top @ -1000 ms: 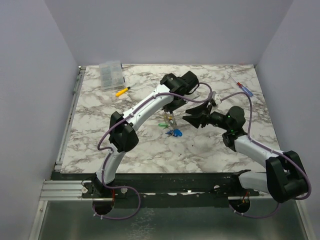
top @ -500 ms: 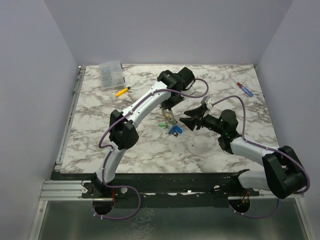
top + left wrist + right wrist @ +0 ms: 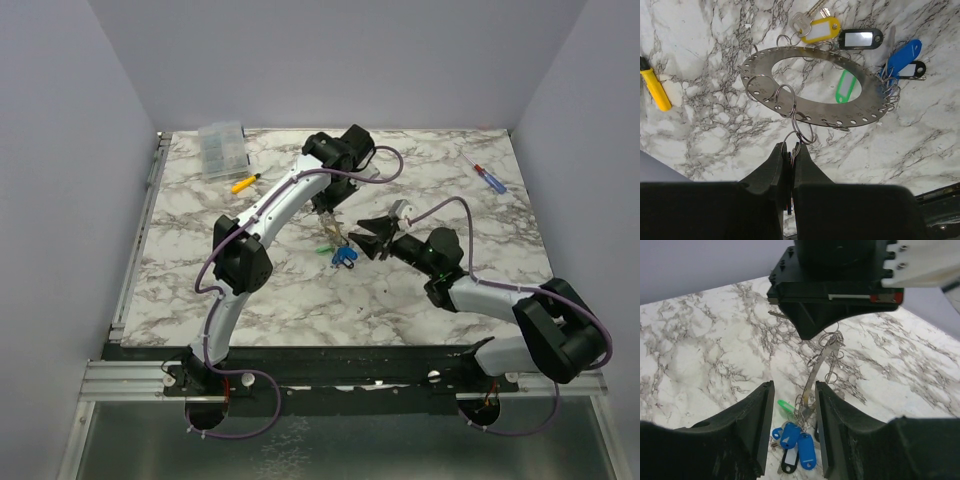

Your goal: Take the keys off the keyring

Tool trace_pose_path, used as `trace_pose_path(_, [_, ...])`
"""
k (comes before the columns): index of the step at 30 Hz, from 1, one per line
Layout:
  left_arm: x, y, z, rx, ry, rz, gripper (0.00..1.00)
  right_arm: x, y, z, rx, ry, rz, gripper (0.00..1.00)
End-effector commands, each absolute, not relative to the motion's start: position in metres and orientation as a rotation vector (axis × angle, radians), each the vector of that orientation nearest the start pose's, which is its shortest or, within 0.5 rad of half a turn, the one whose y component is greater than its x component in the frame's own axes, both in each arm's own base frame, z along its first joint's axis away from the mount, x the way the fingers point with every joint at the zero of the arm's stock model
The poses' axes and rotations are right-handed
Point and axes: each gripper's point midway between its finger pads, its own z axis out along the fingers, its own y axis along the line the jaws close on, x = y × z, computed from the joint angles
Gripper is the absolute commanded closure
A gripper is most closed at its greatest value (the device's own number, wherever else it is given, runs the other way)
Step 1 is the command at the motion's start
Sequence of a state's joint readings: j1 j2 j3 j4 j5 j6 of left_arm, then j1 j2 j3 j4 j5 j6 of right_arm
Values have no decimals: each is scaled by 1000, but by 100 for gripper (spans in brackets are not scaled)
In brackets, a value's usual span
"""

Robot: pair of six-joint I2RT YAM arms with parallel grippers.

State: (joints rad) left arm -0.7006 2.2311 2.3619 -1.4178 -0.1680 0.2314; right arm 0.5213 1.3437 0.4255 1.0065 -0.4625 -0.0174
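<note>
The keyring [image 3: 810, 107] is a flat grey metal ring with small split rings through its edge holes. It hangs edge-on below my left gripper [image 3: 334, 214]. Keys with yellow [image 3: 821, 29], black [image 3: 860, 37], blue [image 3: 902, 55] and green [image 3: 846, 86] tags hang from its far edge and rest on the table. My left gripper [image 3: 788, 152] is shut on a thin key that is linked to the ring by split rings. My right gripper [image 3: 794, 390] is open, its fingers just short of the keyring's [image 3: 817, 367] lower part, above the blue keys [image 3: 790, 436].
A clear plastic box [image 3: 222, 148] stands at the back left, with a yellow-handled screwdriver [image 3: 245, 182] beside it. A red-and-blue screwdriver [image 3: 484, 172] lies at the back right. The marble table [image 3: 200, 270] ends at a metal rail in front.
My right gripper has moved left, and its open fingers now point at the hanging keyring. My left gripper has shifted slightly left and back with the ring hanging from it.
</note>
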Motion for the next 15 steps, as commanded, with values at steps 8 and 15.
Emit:
trace_pose_path(8, [360, -269, 196, 1195, 2480, 27, 100, 327, 288, 212, -729, 1181, 606, 57])
trace_pose_path(15, [354, -270, 199, 1204, 2479, 3, 100, 341, 297, 206, -684, 1175, 591, 57])
